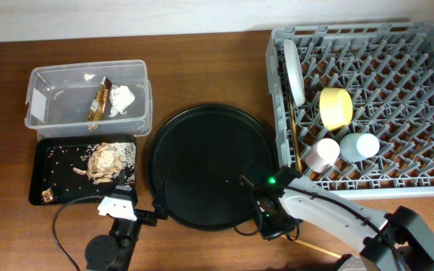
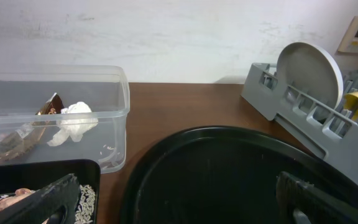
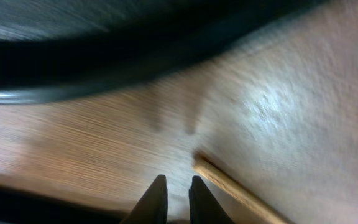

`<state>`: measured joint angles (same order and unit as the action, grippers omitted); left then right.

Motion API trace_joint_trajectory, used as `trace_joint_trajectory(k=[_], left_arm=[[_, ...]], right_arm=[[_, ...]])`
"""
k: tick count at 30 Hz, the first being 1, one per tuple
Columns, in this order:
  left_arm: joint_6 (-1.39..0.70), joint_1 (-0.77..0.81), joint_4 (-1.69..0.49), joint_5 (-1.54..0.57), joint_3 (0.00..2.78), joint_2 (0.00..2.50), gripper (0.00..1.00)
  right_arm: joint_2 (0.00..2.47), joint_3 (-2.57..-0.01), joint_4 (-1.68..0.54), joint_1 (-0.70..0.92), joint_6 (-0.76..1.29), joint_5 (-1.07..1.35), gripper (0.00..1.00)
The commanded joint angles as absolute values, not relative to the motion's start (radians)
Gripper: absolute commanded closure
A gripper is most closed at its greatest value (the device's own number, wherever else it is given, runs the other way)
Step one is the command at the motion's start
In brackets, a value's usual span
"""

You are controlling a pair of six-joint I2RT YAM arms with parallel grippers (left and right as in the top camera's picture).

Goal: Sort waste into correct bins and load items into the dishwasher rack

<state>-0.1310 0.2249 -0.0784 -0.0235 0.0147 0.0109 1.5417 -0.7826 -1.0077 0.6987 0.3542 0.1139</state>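
Item: my right pincer (image 3: 178, 182), near the bench's front edge, all but closed, empty; chopstick (image 3: 235, 190) just beside. My left pincer (image 2: 176, 186): spread wide, empty.

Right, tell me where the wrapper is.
Overhead, far left: the wrapper lies in the clear box, just left of the tissue, with the black tray in front.

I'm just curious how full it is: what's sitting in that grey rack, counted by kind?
Round plate: 1
Yellow bowl: 1
Pink cup and light blue cup: 2
Wooden chopstick: 1
Total: 5
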Motion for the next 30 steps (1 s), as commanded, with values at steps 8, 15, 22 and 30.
trace_joint_trajectory(k=[8, 15, 22, 30], left_arm=[[-0.118, 0.226, -0.080, -0.030, 0.009, 0.007, 0.01], [-0.118, 0.226, -0.080, -0.030, 0.009, 0.007, 0.01], [-0.118, 0.226, -0.080, -0.030, 0.009, 0.007, 0.01], [-0.118, 0.226, -0.080, -0.030, 0.009, 0.007, 0.01]], right_arm=[[1.530, -0.832, -0.989, 0.720, 0.103, 0.048, 0.55], [1.531, -0.862, -0.941, 0.720, -0.114, 0.333, 0.49], [1.531, -0.789, -0.792, 0.720, -0.168, 0.021, 0.51], [1.531, -0.712, -0.632, 0.719, -0.153, -0.012, 0.02]])
